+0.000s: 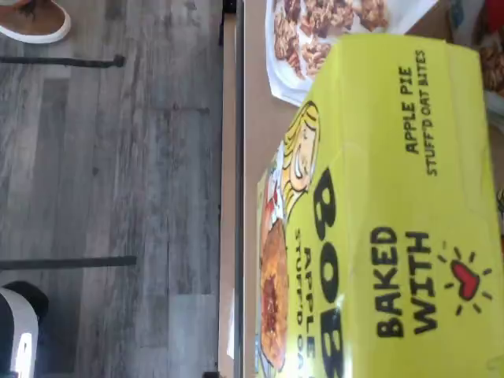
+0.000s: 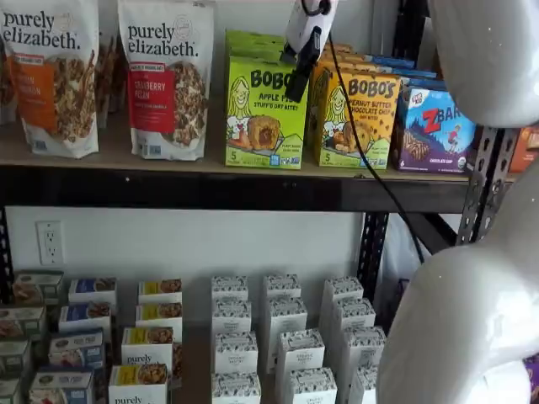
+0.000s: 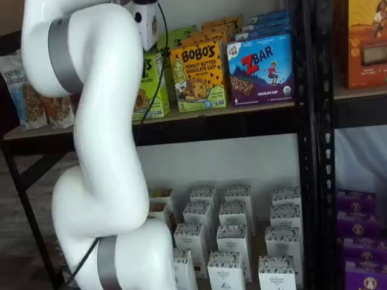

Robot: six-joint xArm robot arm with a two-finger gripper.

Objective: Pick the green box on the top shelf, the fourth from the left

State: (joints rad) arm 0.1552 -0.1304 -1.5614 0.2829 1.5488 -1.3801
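The green box [image 2: 265, 114] stands upright on the top shelf [image 2: 210, 189], printed "BOBO'S APPLE PIE". My gripper [image 2: 299, 80] hangs from above in front of the box's upper right corner, with its white body over it. Only one black finger shows, side-on, and nothing is held in it; the box rests on the board. In a shelf view the green box [image 3: 151, 84] is half hidden behind my arm. The wrist view looks closely at the lime-green carton [image 1: 394, 220] from above the shelf board [image 1: 256, 157].
A yellow-orange Bobo's box [image 2: 358, 118] stands a narrow gap away from the green box's right side, then a ZBar box [image 2: 438, 126]. Granola bags [image 2: 164, 76] stand to its left. My white arm [image 2: 472, 320] fills the right foreground. Small cartons [image 2: 282, 337] line the lower shelf.
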